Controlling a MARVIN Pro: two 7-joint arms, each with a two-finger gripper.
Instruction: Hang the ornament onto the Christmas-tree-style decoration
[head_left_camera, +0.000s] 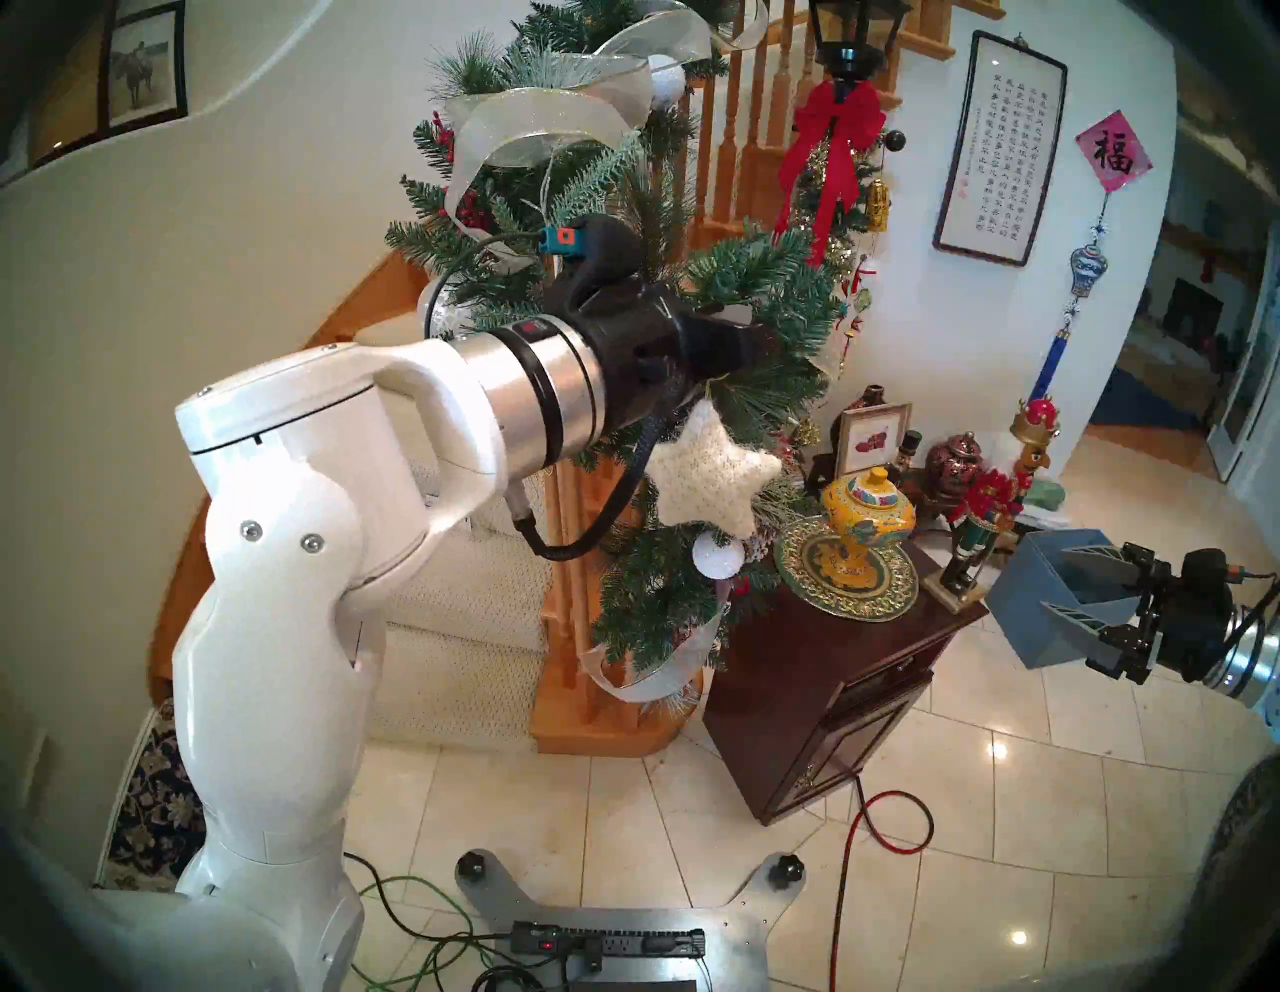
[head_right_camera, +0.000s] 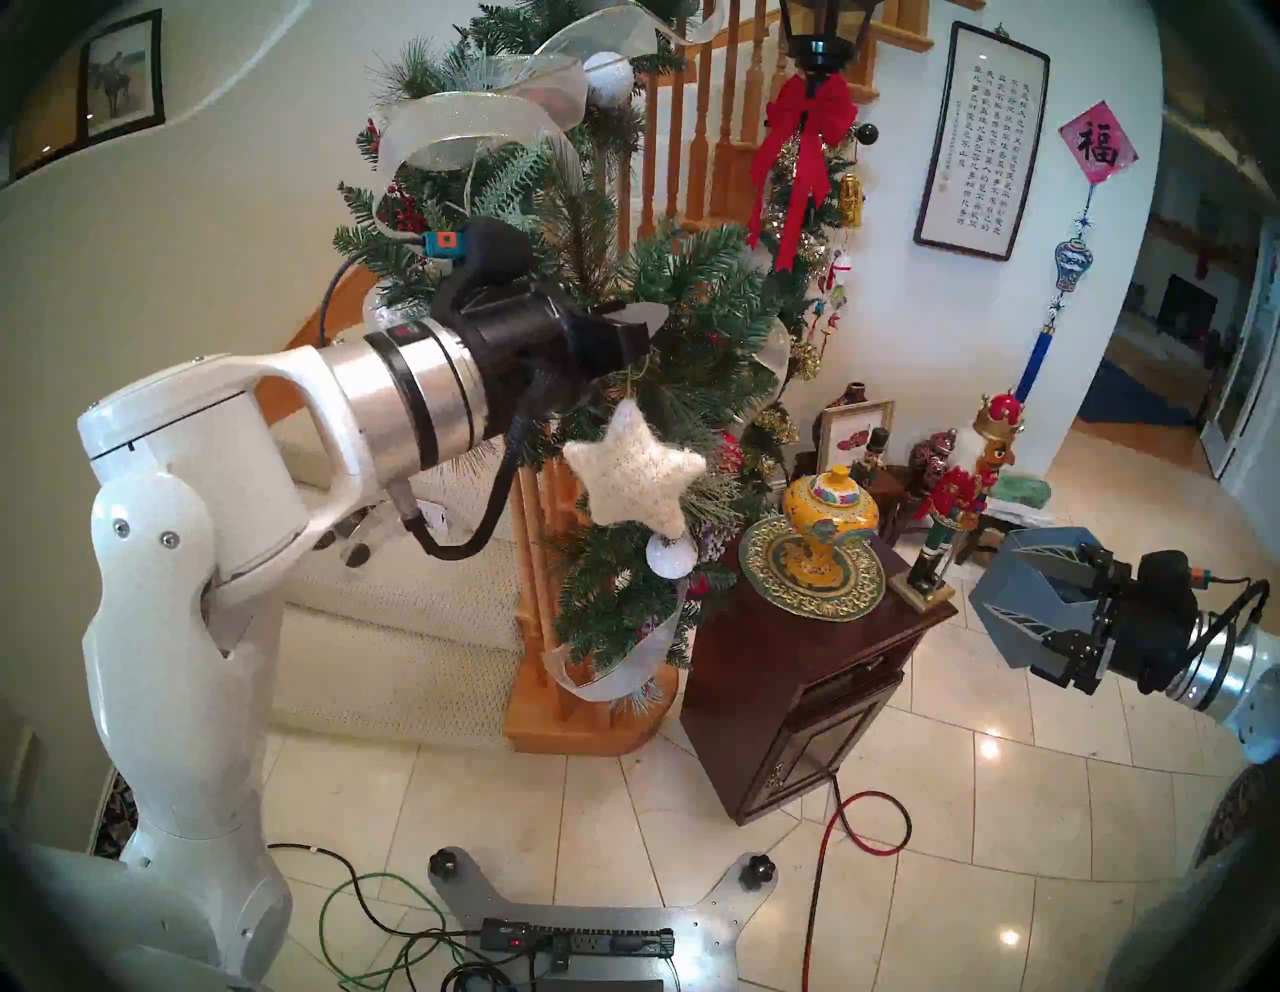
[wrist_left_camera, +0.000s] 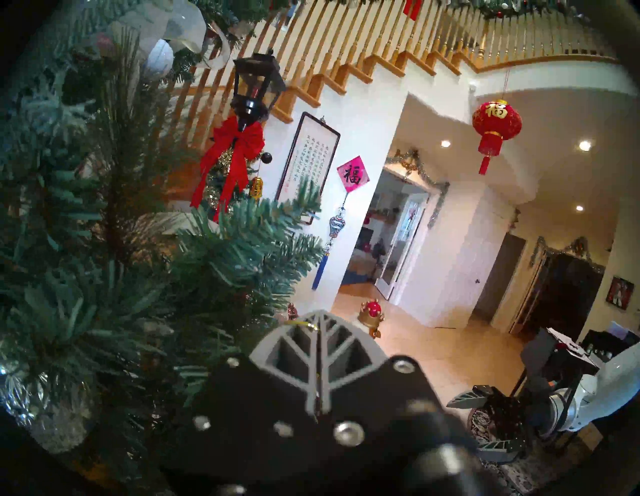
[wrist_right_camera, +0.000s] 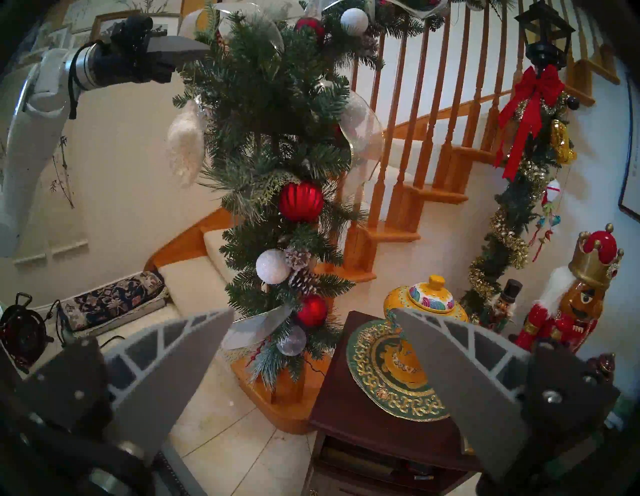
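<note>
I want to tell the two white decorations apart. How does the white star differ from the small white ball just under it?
The white star is fuzzy, five-pointed and larger; the small white ball is round and glittery. The star hangs by a gold string held in the shut left gripper; the ball sits lower in the green garland. Both are white.

garland boughs (head_left_camera: 762, 277) crowd left tool (head_right_camera: 641, 325), open floor (head_left_camera: 970, 866) rightward

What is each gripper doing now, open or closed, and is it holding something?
Left gripper: closed on the gold string of the white star, beside the garland.
Right gripper: open, holding nothing.
</note>
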